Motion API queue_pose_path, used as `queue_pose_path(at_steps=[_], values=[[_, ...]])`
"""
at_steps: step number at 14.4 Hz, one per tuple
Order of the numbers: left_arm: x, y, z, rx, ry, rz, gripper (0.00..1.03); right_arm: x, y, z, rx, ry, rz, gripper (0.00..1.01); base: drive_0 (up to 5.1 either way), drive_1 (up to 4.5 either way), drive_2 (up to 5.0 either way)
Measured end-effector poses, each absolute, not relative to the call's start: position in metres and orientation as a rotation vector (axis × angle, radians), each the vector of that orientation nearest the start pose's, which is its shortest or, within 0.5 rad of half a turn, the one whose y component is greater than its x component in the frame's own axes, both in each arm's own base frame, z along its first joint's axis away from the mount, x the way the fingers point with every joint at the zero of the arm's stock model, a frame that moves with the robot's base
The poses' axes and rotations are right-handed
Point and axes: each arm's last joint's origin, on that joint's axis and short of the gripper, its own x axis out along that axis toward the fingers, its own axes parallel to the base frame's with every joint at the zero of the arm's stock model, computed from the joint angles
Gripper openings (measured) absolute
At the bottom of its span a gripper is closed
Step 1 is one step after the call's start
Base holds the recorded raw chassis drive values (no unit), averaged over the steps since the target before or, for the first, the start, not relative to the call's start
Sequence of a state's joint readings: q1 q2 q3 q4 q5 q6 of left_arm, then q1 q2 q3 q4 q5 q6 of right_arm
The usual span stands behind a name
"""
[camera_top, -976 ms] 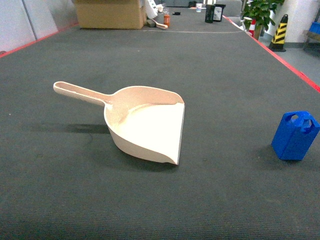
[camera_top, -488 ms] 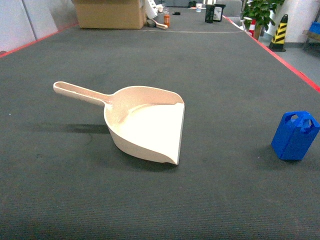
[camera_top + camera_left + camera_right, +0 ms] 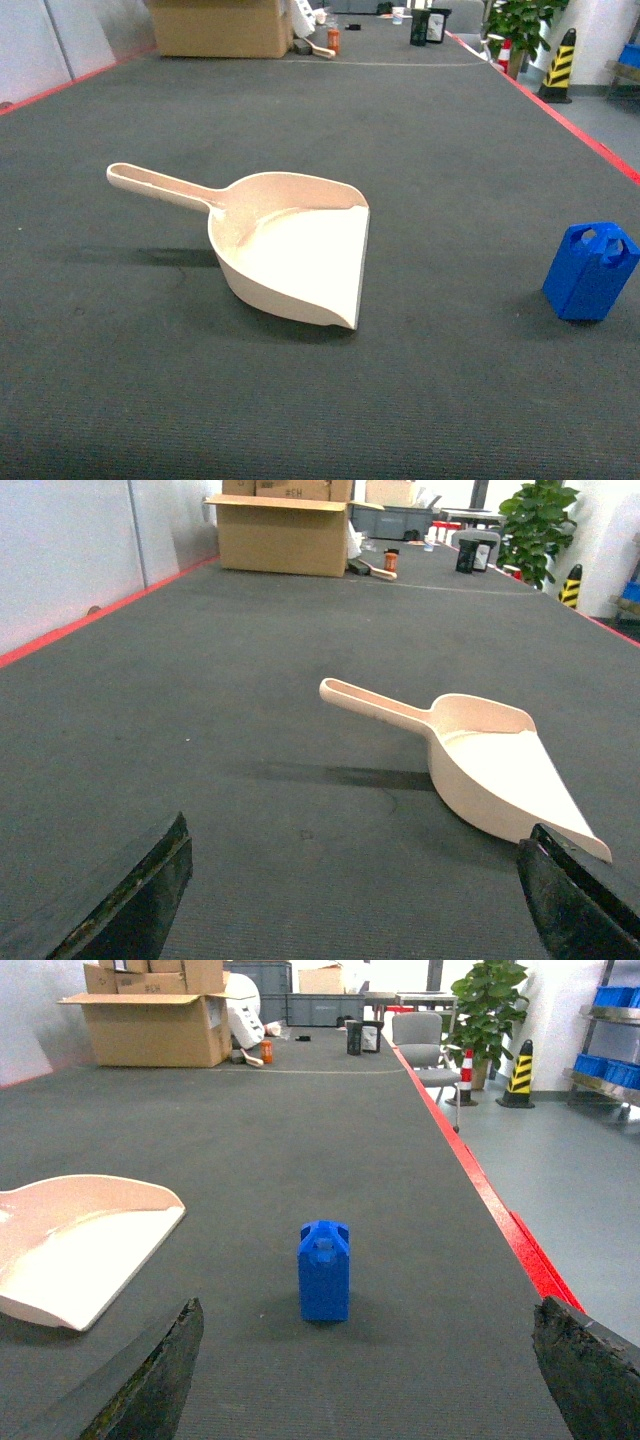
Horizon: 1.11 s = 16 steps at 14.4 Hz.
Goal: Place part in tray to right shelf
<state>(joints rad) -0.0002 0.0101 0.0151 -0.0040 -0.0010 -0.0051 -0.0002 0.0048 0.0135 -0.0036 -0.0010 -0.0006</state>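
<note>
Head: part (image 3: 590, 272) near mat's rt edge.

Head camera looks forward, slanting down at dark floor (image 3: 420, 140). Left wrist camera sits low, near tray (image 3: 490, 770). Right wrist camera sits low, faces part (image 3: 324, 1270). All three views share tray.

Lighting evenly from overhead, bright and diffuse. Casting a soft dark streak left of the tray (image 3: 290, 250) at frame centre, a faint shadow lower left of the part (image 3: 590, 272). Glaring white across the tray's floor. Blurring dark gripper tips along both wrist views' bottom corners. Softening distant background clutter, upper edge.
</note>
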Motion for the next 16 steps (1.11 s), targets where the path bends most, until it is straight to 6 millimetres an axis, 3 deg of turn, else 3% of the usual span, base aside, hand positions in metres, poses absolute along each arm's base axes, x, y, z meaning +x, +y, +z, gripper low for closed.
queue_pose_path(at_steps=[16], values=[[0.0974, 0.0, 0.1675, -0.005, -0.001, 0.001, 0.98, 0.0972, 0.0, 0.1674, -0.001, -0.005, 0.001, 0.98, 0.0, 0.0, 0.0]])
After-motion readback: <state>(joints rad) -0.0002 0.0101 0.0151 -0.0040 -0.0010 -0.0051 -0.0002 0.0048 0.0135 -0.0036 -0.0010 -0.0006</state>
